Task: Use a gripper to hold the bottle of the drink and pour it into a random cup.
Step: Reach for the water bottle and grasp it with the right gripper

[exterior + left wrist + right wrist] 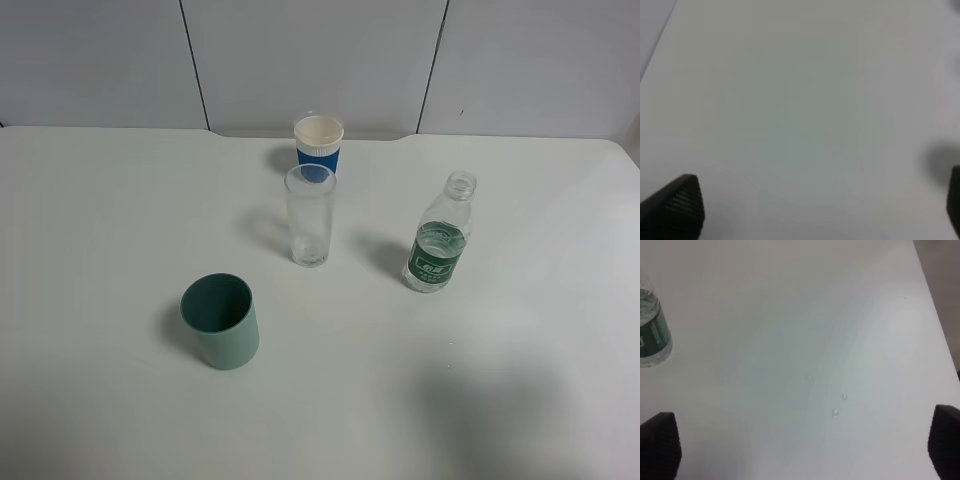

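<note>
The bottle (pixel 439 235) stands upright and uncapped on the white table, right of centre, with a dark green label and some clear liquid inside. Its lower part shows at the edge of the right wrist view (pixel 651 332). The tall clear glass cup (pixel 310 215) stands upright to the left of the bottle, apart from it. Neither arm shows in the exterior high view. My left gripper (pixel 820 205) is open over bare table. My right gripper (pixel 802 450) is open, with its fingertips (pixel 660 442) wide apart, and the bottle lies ahead of it and off to one side.
A blue cup with a white rim (pixel 319 146) stands just behind the glass. A squat teal-green cup (pixel 221 320) stands at the front left. A few water drops (pixel 835 412) lie on the table. The table's right edge (pixel 935 315) shows in the right wrist view.
</note>
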Controlling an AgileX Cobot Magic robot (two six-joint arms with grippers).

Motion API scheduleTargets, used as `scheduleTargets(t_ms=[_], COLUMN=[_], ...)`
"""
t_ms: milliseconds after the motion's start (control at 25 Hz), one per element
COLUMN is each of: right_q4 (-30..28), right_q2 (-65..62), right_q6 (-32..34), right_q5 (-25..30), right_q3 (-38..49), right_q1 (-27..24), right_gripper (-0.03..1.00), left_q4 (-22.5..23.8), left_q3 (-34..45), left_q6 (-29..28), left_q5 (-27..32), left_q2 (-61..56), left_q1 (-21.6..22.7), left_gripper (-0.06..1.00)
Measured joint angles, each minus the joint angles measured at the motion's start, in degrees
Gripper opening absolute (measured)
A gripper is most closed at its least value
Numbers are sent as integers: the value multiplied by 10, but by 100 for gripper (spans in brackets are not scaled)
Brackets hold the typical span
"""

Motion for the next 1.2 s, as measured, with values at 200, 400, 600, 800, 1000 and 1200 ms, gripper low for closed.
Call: scheduleTargets(t_ms=[200,400,600,800,1000,1200], right_q4=[0,0,0,0,0,0], right_q2=[0,0,0,0,0,0], right_q6=[0,0,0,0,0,0], right_q5=[0,0,0,0,0,0], right_q3=[0,0,0,0,0,0], right_q1=[0,0,0,0,0,0], right_gripper=[99,99,99,99,99,99], left_q4=[0,0,0,0,0,0], left_q3=[0,0,0,0,0,0], left_q6=[0,0,0,0,0,0], left_q5=[0,0,0,0,0,0], left_q2=[0,0,0,0,0,0], left_q1=[0,0,0,0,0,0], left_gripper=[98,98,98,98,98,98])
